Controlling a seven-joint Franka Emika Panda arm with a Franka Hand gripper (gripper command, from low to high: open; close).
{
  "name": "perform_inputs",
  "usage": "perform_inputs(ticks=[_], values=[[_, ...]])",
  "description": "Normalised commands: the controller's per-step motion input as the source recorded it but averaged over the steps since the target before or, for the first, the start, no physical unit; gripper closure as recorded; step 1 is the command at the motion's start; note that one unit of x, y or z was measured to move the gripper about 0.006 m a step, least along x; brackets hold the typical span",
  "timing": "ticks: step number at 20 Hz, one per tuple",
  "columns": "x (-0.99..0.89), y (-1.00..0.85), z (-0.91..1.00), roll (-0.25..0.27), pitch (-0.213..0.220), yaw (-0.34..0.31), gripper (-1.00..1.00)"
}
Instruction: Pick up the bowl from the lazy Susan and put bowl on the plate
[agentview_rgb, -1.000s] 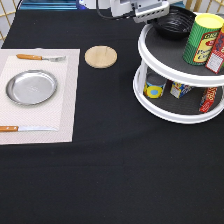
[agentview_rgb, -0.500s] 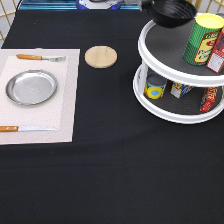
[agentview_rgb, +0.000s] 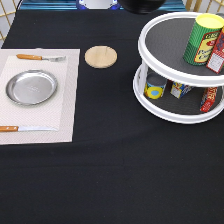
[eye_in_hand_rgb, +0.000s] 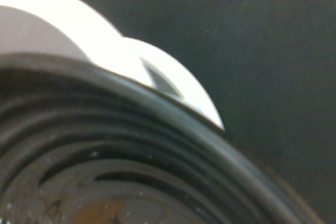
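The black bowl (agentview_rgb: 142, 5) hangs at the exterior view's top edge, lifted clear above the lazy Susan (agentview_rgb: 170, 117); only its underside shows. The gripper is above the picture and out of the exterior view. In the wrist view the bowl's ridged inside (eye_in_hand_rgb: 112, 165) fills most of the picture from close by, with the lazy Susan's white rim (eye_in_hand_rgb: 90, 45) behind it. The silver plate (agentview_rgb: 11, 89) lies empty on a pale placemat (agentview_rgb: 65, 100) at the exterior view's left.
A round wooden coaster (agentview_rgb: 100, 56) lies between placemat and turntable. A fork (agentview_rgb: 40, 58) and a knife (agentview_rgb: 25, 128) flank the plate. A green-yellow can (agentview_rgb: 202, 40) and a red box (agentview_rgb: 217, 52) stand on the top tier, a small tin and small boxes below.
The bowl has risen from the lazy Susan's top tier to the exterior view's top edge. The gripper that was over it has gone up out of view.
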Motion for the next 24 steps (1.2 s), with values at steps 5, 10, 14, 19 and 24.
perform_inputs(ticks=[5, 10, 14, 19, 24], values=[[0.02, -1.00, -0.16, 0.013, -0.085, -0.003, 1.00], [0.00, -0.77, -0.31, 0.017, -0.132, -0.097, 1.00], [-0.05, -0.31, -0.39, 0.000, -0.158, -0.274, 1.00], [-0.02, -0.12, -0.37, 0.000, -0.114, -0.340, 1.00], [-0.11, -0.07, -0.25, 0.015, -0.057, -0.342, 1.00]])
